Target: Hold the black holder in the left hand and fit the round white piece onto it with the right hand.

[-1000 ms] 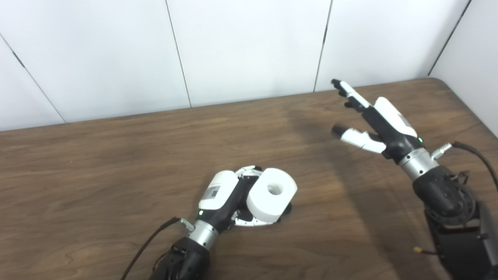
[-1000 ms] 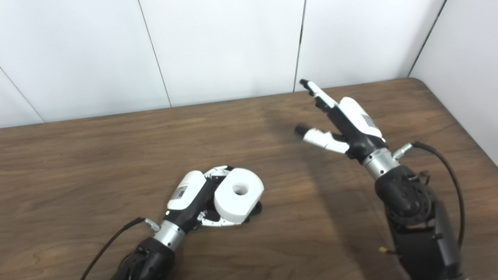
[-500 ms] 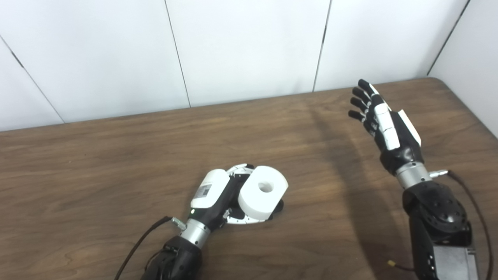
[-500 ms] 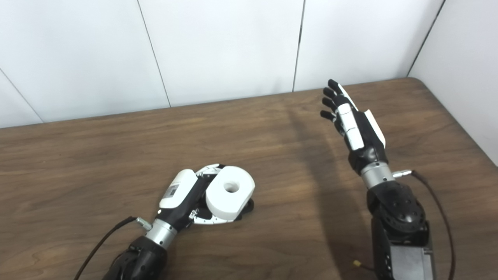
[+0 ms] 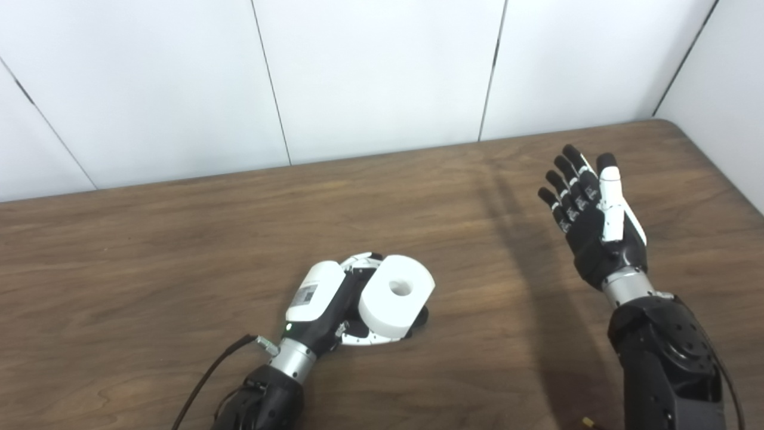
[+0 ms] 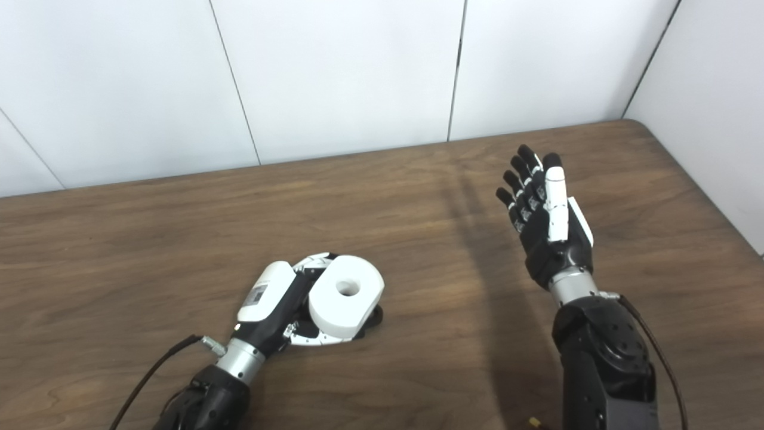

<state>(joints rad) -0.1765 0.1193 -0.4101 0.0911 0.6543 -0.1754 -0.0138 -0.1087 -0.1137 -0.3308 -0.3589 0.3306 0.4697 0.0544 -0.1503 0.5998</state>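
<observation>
The round white piece [image 5: 395, 295], a thick roll with a centre hole, sits tilted in my left hand [image 5: 322, 298] near the table's middle front. A bit of the black holder [image 5: 419, 316] shows under the roll's lower right edge; the rest is hidden by the roll and the fingers. My left hand is shut around the holder with the roll on it and rests on the wooden table [image 5: 149, 251]. My right hand [image 5: 594, 224] hangs open at the right, palm turned up, fingers spread toward the wall, holding nothing and well apart from the roll.
White wall panels [image 5: 382, 71] stand along the table's far edge, and a side wall [image 5: 728, 89] closes the right. A black cable [image 5: 206, 382] trails from my left wrist toward the front edge. Bare wood lies between the two hands.
My right hand has rolled from side-on to palm up and drawn back toward the front right. My left hand with the roll has slid slightly left.
</observation>
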